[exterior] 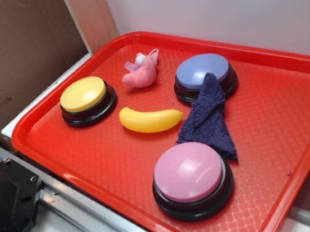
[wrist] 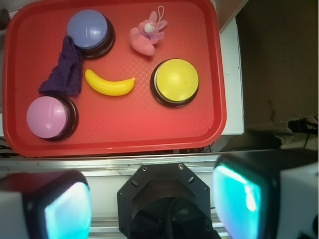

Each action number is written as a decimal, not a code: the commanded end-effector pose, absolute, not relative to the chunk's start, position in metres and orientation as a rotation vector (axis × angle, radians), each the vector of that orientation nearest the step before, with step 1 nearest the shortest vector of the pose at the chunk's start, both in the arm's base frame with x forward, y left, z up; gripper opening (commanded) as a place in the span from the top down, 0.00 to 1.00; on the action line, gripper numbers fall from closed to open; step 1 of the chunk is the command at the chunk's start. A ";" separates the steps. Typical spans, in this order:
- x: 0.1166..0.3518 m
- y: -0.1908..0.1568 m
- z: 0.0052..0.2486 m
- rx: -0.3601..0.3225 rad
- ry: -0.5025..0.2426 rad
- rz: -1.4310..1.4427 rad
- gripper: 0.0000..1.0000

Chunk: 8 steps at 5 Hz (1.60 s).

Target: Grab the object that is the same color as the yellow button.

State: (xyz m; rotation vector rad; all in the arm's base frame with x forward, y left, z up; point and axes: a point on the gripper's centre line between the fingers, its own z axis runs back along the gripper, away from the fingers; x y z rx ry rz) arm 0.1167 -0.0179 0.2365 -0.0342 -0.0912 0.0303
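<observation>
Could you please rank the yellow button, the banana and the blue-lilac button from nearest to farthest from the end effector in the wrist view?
1. yellow button, right side of the tray, nearest the end effector.
2. banana, tray centre.
3. blue-lilac button, far left corner.

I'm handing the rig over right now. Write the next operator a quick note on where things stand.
Claw: open, empty, high above the near edge of the red tray, away from everything.
Banana: lying free mid-tray, between the yellow button and the purple cloth, apart from both. The cloth drapes over the blue-lilac button. Pink button and pink plush toy also on the tray.
Done: nothing, no grasp.
Left: move over the banana, descend, close on it, lift.
</observation>
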 end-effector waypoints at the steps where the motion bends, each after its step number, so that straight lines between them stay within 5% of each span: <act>1: 0.117 -0.018 0.236 -0.034 -0.091 0.030 0.00; 3: 0.142 -0.039 0.219 -0.058 -0.054 0.313 0.00; 6: 0.187 -0.050 0.171 -0.255 -0.122 1.062 0.00; 8: 0.208 -0.052 0.110 -0.199 -0.177 1.423 0.00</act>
